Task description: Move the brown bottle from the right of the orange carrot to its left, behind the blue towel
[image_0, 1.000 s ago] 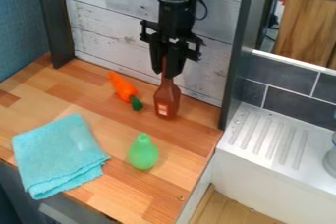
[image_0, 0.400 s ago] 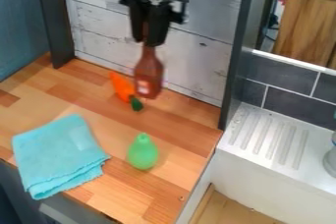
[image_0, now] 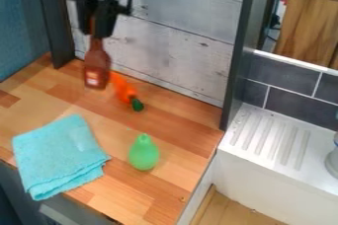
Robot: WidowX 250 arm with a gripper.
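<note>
At the upper left, the black gripper (image_0: 96, 34) points down, shut on the neck of a brown bottle (image_0: 97, 68). The bottle hangs upright with its label facing the camera, just left of an orange carrot (image_0: 123, 88) with a green top, and overlaps its edge in the view. A green pear-shaped thing (image_0: 144, 153) stands on the wooden counter (image_0: 172, 129) toward the front. To its left lies a folded turquoise cloth (image_0: 59, 155).
A whitewashed plank wall (image_0: 178, 26) stands behind the counter, between a dark post (image_0: 54, 19) at left and a dark panel (image_0: 243, 46) at right. Beyond that panel is a white ridged drainboard (image_0: 277, 137) with a clear object at its right edge.
The gripper has lifted the brown bottle off the counter and carried it left, from right of the carrot to its left side. The carrot, green thing and cloth have stayed put.
</note>
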